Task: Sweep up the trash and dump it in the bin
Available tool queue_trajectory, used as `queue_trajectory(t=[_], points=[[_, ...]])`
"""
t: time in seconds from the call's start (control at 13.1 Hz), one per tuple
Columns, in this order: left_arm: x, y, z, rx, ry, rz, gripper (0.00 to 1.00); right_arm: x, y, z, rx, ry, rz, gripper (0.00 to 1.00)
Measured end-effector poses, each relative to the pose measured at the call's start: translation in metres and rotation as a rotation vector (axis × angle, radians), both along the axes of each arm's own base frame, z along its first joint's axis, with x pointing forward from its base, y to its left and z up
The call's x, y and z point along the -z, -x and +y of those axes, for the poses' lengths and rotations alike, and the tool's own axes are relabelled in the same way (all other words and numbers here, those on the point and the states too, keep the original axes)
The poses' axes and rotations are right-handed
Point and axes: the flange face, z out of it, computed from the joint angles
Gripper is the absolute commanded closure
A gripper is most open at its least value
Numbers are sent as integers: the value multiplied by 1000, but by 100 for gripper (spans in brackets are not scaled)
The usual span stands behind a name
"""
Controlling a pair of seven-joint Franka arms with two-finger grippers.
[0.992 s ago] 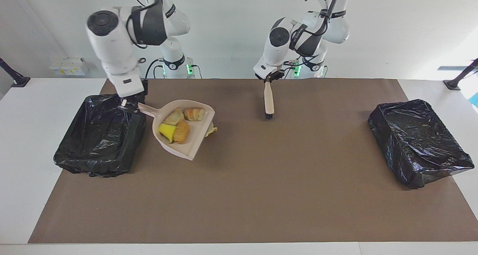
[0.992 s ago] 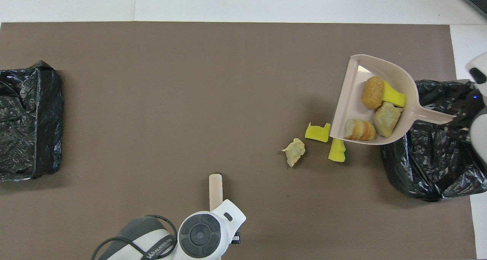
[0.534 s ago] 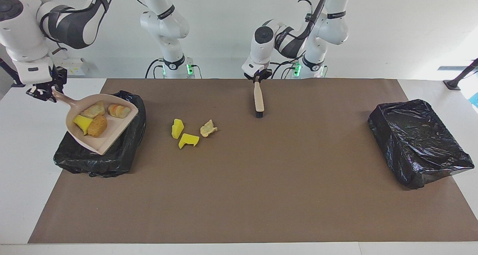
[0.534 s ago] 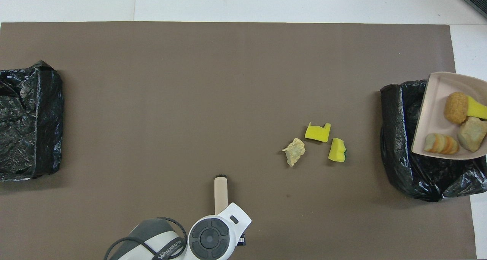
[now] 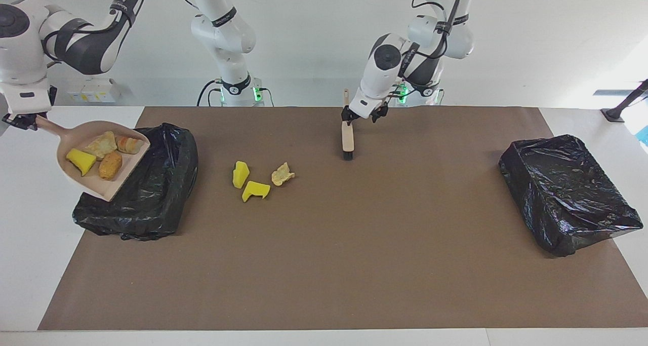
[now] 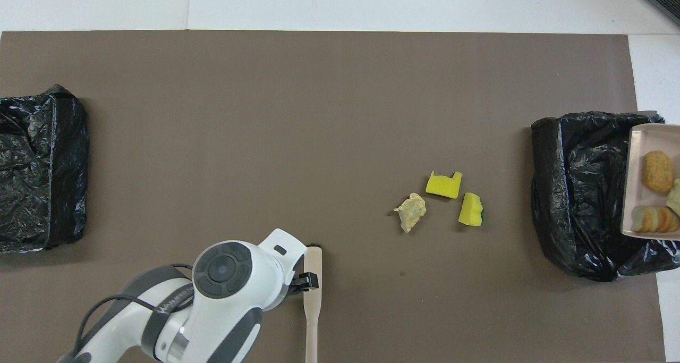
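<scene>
My right gripper [image 5: 23,119] is shut on the handle of the beige dustpan [image 5: 101,181], held raised and tilted over the table-end side of the black-lined bin [image 5: 152,204] at the right arm's end. Several scraps of trash lie in the pan [image 6: 635,182]: a yellow wedge [image 5: 81,159], an orange lump [image 5: 110,164] and bread pieces [image 5: 130,144]. Three scraps of trash lie on the mat beside the bin [image 6: 579,193]: two yellow wedges [image 5: 240,175] [image 5: 255,190] and a pale lump [image 5: 282,174]. My left gripper [image 5: 360,117] stands open over the brush [image 5: 347,139], which lies on the mat [image 6: 314,262].
A second black-lined bin [image 5: 567,194] sits at the left arm's end of the table [image 6: 37,166]. The brown mat [image 5: 354,260] covers most of the white table. Black stands are at both table corners nearest the robots.
The right arm carried the loaded dustpan over the bin toward the table's end. The left gripper opened and let go of the brush.
</scene>
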Motion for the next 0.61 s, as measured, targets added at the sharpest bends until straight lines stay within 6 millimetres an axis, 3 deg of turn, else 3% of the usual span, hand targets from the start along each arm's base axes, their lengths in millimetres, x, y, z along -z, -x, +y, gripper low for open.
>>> queue_trajectory(t=[0.23, 0.46, 0.61], points=[[-24, -63, 75, 117, 80, -62, 0, -1, -8, 7, -66, 96, 33, 100], [-45, -107, 158, 164, 102, -135, 0, 6, -11, 11, -108, 141, 59, 100], [-71, -123, 183, 181, 67, -168, 0, 6, -18, 24, -152, 181, 79, 100]])
